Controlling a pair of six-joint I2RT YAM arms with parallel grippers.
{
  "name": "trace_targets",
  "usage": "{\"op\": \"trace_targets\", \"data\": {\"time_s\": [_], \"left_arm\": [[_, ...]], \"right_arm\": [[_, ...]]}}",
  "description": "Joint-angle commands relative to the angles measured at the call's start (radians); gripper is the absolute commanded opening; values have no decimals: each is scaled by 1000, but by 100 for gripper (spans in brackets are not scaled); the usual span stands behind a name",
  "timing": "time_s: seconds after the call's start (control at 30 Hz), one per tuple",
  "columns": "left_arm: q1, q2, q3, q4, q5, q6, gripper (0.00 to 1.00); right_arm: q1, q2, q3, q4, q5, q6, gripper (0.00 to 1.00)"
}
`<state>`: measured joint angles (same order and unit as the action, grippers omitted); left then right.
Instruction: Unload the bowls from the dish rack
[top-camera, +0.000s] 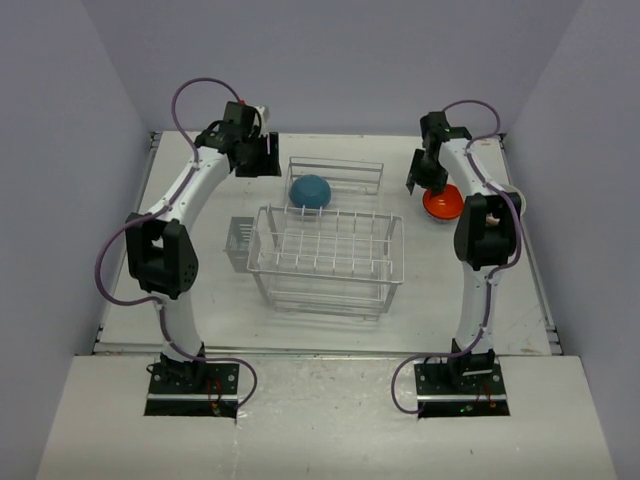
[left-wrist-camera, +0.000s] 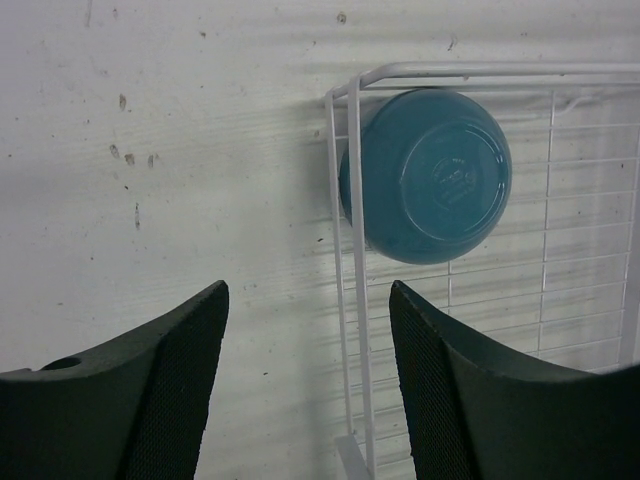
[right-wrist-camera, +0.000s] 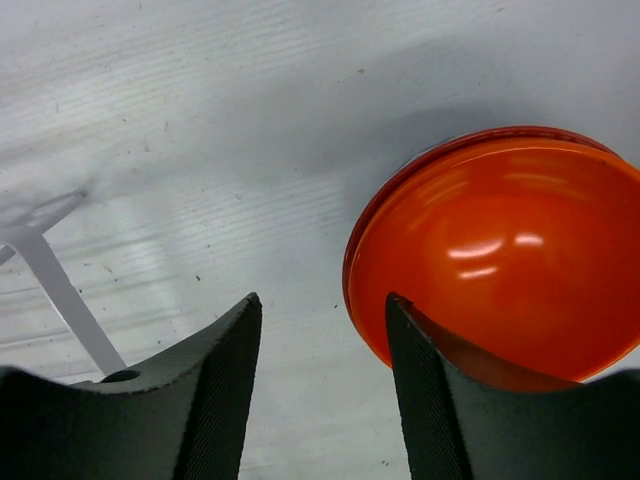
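The white wire dish rack (top-camera: 330, 255) stands mid-table. A blue bowl (top-camera: 310, 190) lies upside down in its far left corner, also in the left wrist view (left-wrist-camera: 430, 175) just inside the rack's corner wires (left-wrist-camera: 343, 230). My left gripper (top-camera: 258, 158) (left-wrist-camera: 308, 290) is open and empty, above the table just outside that corner. An orange bowl (top-camera: 442, 203) (right-wrist-camera: 500, 240) sits on the table at the right. My right gripper (top-camera: 418, 178) (right-wrist-camera: 322, 300) is open and empty, its right finger (right-wrist-camera: 430, 400) over the bowl's near edge.
A small cutlery cup (top-camera: 238, 245) hangs on the rack's left side. A white rack foot (right-wrist-camera: 60, 290) shows left of my right gripper. A pale round thing (top-camera: 512, 193) is partly hidden behind the right arm. Walls close the table at the back and sides.
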<state>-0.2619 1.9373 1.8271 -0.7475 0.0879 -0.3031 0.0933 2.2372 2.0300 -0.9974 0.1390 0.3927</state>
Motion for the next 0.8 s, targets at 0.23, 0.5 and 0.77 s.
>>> {"op": "trace_targets", "data": {"time_s": [0.23, 0.5, 0.77], "left_arm": [[-11, -1, 3, -6, -8, 28, 74], [-40, 68, 54, -12, -7, 45, 84], [-45, 161, 132, -4, 39, 25, 86]], "right_arm": [[72, -224, 108, -69, 64, 31, 63], [97, -364, 66, 3, -376, 86, 82], [118, -424, -114, 141, -621, 130, 83]]}}
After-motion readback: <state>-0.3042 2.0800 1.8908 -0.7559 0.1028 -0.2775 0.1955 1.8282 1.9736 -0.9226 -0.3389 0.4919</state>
